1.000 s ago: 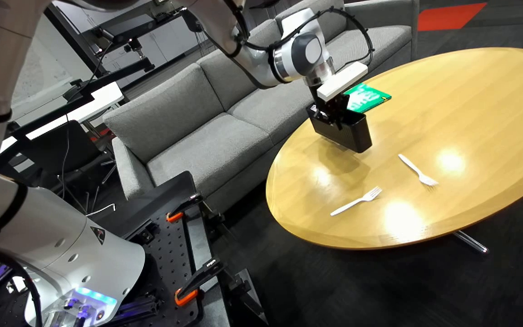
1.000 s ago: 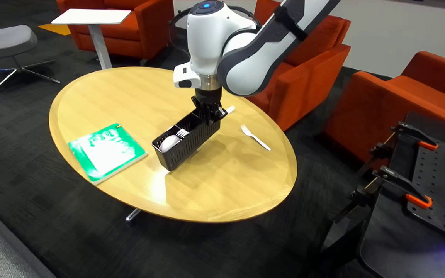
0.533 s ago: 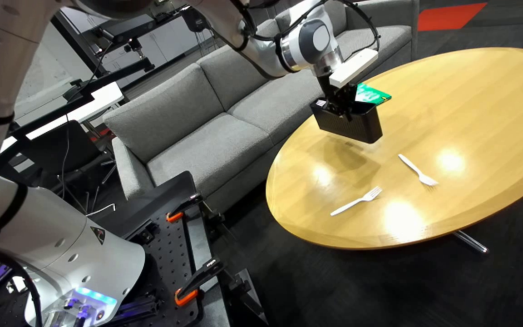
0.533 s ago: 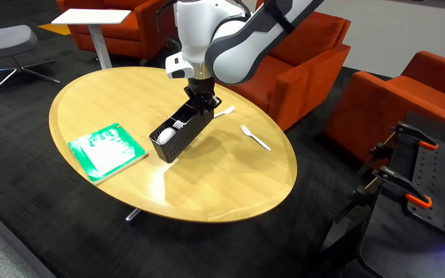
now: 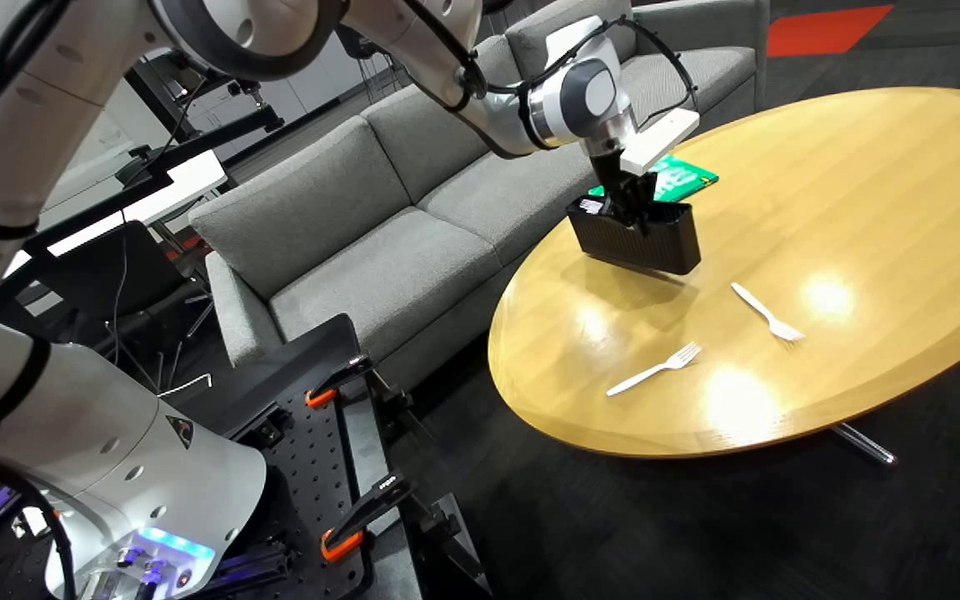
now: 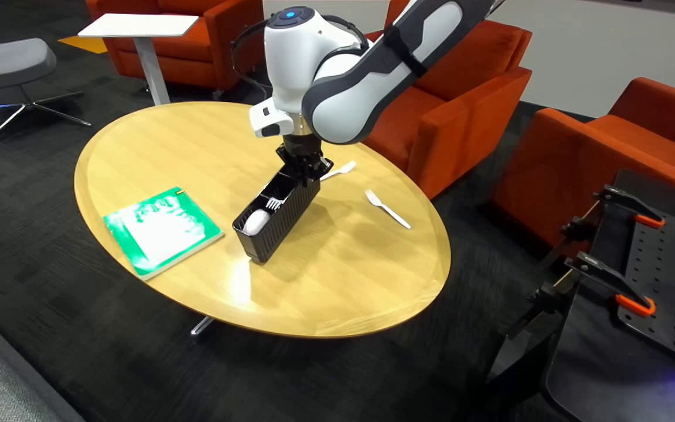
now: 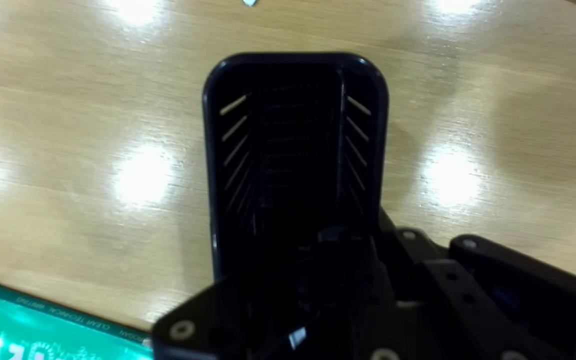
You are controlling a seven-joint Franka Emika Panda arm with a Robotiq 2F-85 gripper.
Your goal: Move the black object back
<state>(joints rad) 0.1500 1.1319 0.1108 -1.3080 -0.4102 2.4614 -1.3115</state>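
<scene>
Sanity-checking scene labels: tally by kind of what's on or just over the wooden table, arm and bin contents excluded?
White forks: 2
Green book: 1
Black bin: 1
Total: 4

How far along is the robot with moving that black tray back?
Done: the grab. The claw looks closed on a long side wall of the black tray. In hand: the move itself, apparently; the tray is close above the table or touching it, I can't tell which. Left: probably settling it and letting go, since the claw hasn't released it. I see nothing marking where "back" is.
</scene>
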